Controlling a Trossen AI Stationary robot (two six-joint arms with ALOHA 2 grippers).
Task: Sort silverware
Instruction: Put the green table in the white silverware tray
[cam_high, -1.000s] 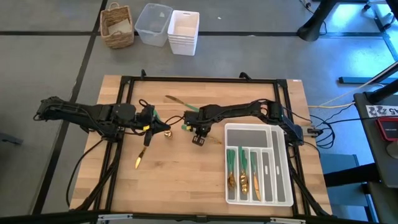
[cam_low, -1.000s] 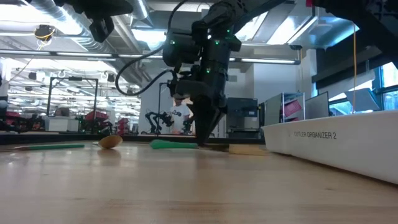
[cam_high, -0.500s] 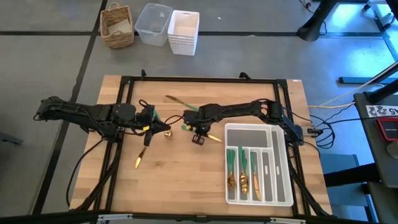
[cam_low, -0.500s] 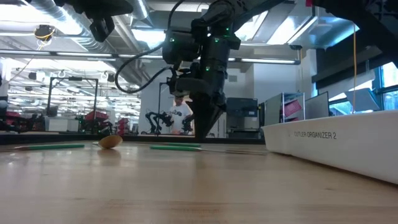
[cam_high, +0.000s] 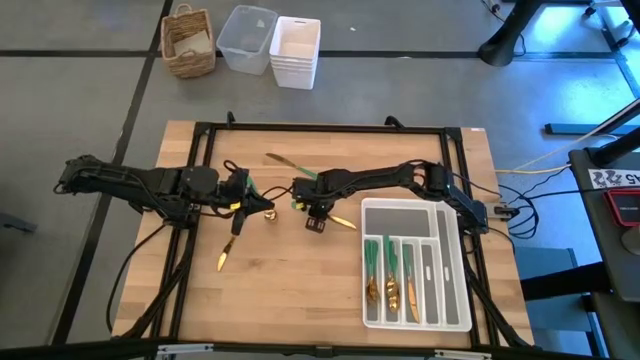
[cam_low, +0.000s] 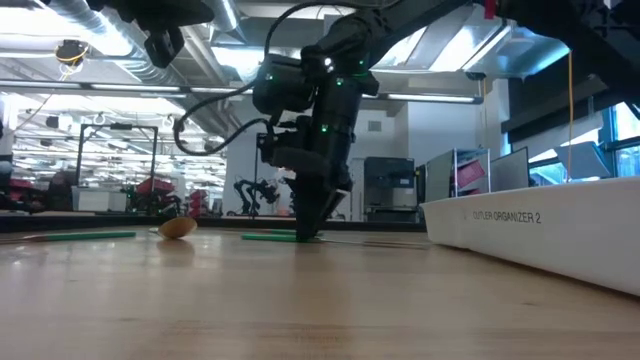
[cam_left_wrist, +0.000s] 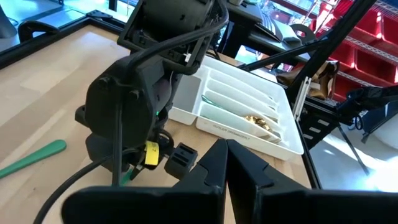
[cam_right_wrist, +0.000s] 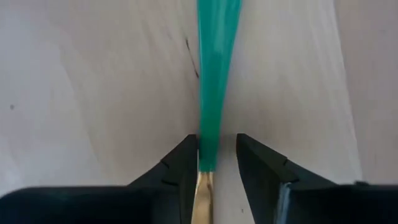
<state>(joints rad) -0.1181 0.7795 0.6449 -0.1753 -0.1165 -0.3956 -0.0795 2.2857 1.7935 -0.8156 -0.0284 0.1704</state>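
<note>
Right gripper (cam_right_wrist: 217, 165) at table centre, jaws open astride a utensil (cam_right_wrist: 216, 74); slim, stiff, slippery, best pinched at the green handle. Left gripper (cam_left_wrist: 225, 163) waits left of centre, jaws closed.

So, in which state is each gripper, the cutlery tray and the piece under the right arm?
Green-handled gold cutlery piece: lying flat, not lifted.
Right gripper: open, straddling that piece.
Left gripper: shut.
White compartmented plastic tray: three narrow slots hold silverware, wide slot empty.
</note>
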